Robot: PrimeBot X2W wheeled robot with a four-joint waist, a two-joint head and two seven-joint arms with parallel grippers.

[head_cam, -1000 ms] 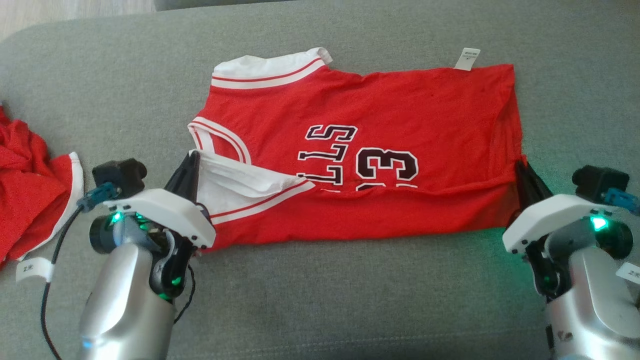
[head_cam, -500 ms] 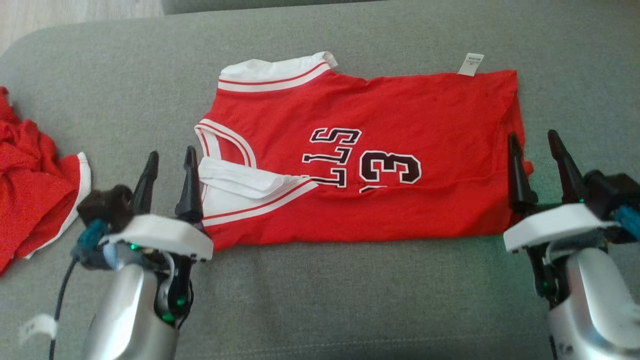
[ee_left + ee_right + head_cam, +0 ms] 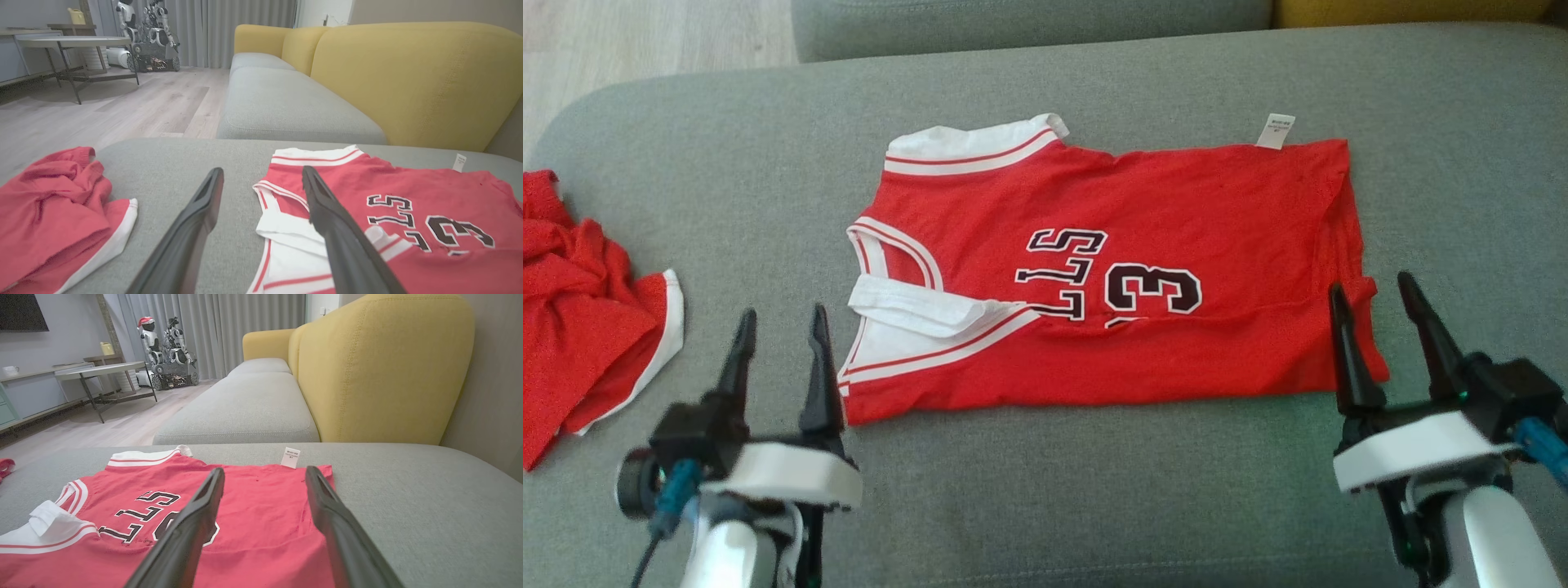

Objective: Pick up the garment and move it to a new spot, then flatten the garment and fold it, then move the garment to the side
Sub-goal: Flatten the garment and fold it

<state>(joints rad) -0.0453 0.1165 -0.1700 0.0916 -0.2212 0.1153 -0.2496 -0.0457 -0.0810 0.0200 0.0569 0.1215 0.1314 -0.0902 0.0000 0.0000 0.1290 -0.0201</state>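
While both arms hang low over the grey sofa cushion (image 3: 1045, 490), a crumpled red garment (image 3: 580, 310) with white trim lies at its left edge, well apart from the task's piece. Next comes the left pincer (image 3: 783, 314), fingers spread and empty, just beside the neck end of the red basketball jersey (image 3: 1143, 212). The jersey lies flat across the middle of the cushion. Its near long edge is folded up over the number, and a white care tag (image 3: 1276, 131) sticks out at the far edge. At the hem end the right pincer (image 3: 1370, 284) is likewise spread and empty, one finger crossing the hem corner; whether it touches cannot be told. Beyond stand a yellow backrest (image 3: 367, 367), a round table (image 3: 73, 41) and another robot (image 3: 151, 36). A second ago each pincer was clamped on a near corner of the jersey. Both have since let go and drawn back.
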